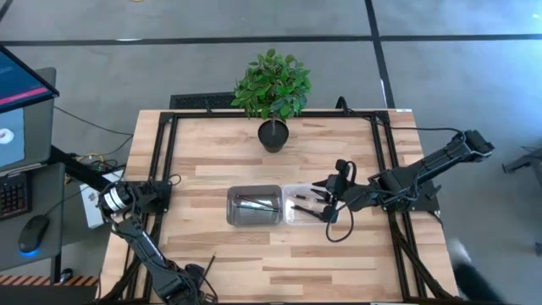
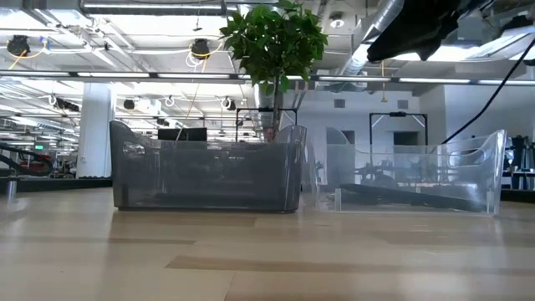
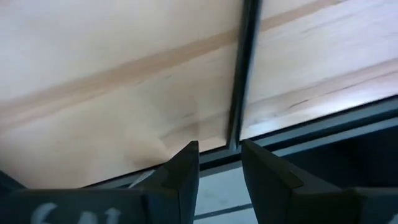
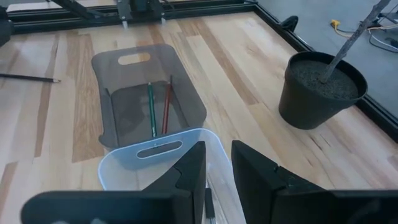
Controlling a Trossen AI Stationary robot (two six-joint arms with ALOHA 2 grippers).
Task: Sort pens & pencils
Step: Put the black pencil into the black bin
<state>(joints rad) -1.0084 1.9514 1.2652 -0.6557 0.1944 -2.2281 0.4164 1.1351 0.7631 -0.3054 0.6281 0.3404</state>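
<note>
Far left, moving slowly, low at the front bench edge: left end effector, released, fingers apart over the dark frame rail, nothing between them. At work on the stray pencil, by the look of it.

Moving right, one stray pencil lying flat on bare wood, well apart from both bins, toward the front of the bench. Likely the last piece left to sort.

Next, the grey bin, holding two pencils side by side on its floor. Touching it on the right, the clear bin, with the pens as dark shapes inside; exact count hard to make out.

Above that clear bin, the right end effector, released and empty, fingers slightly parted. Looks like the gap between a drop and the next pick.

Next move, as a judgement: left end effector down onto the stray pencil with fingers set across its thin shaft. A flat, thin stick on wood calls for a low, careful pinch.

Plenty of open wood around that pencil. Bin walls not in the way. Plant pot standing well apart toward the back, out of the path.
</note>
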